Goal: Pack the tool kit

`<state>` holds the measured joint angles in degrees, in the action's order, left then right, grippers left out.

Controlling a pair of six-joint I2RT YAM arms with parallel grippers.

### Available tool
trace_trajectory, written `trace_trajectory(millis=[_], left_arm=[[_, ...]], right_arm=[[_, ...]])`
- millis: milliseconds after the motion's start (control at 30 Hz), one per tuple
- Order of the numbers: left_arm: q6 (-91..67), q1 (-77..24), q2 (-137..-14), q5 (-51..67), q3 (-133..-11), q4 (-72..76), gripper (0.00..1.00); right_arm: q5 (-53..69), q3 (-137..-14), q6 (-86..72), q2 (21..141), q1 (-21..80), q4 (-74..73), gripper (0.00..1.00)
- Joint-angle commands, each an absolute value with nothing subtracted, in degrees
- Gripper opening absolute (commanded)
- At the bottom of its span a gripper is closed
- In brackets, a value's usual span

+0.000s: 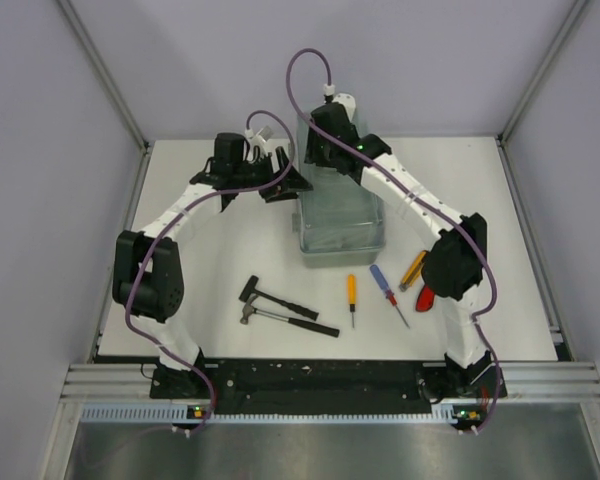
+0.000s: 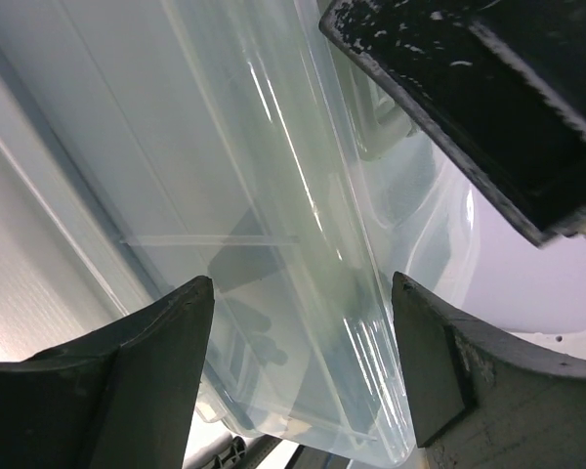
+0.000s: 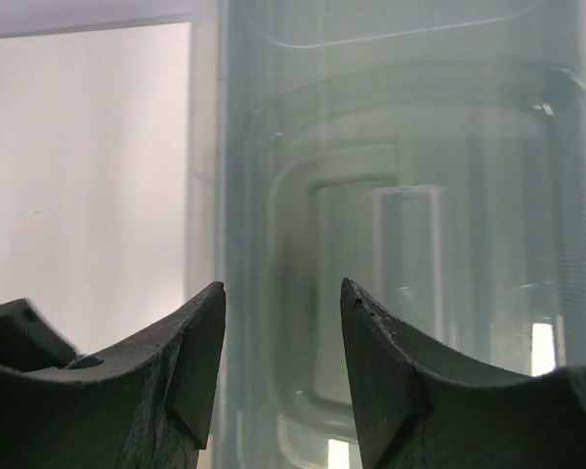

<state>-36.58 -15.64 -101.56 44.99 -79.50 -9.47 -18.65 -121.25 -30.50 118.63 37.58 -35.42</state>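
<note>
**Overhead and wrist views.** The toolbox point(image 1: 342, 215) stands at the far middle of the desk point(image 1: 200, 270). We see the left arm point(image 1: 170, 225) bent at the elbow and reaching right to the box's left side. The left jaws stand wide apart, with the edge of the translucent lid point(image 2: 303, 195) between them. The right arm point(image 1: 420, 205) arches far and left over the box top. The right jaws are parted on a narrower gap, facing the box. Nearer lie two hammers point(image 1: 320, 328), two screwdrivers point(image 1: 351, 290), a yellow cutter point(image 1: 412, 270) and a red cutter point(image 1: 426, 298).
</note>
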Motion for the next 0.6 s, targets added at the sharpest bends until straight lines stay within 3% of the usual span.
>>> trace_trajectory(millis=[0,133,567], left_arm=[[-35.3,-15.9,-102.9,40.8,-80.9,-12.5,0.76],[-35.2,-15.8,-103.2,40.4,-81.1,-12.9,0.76],[-34.1,-15.7,-103.4,42.0,-82.8,-13.0,0.77]], right_arm=[[-25.3,-123.1,-26.2,119.3,37.0,-38.8,0.5],[-21.4,-124.1,-25.5,119.8,36.7,-38.4,0.51],[21.7,-119.9,-35.4,122.6,30.5,-30.8,0.57]])
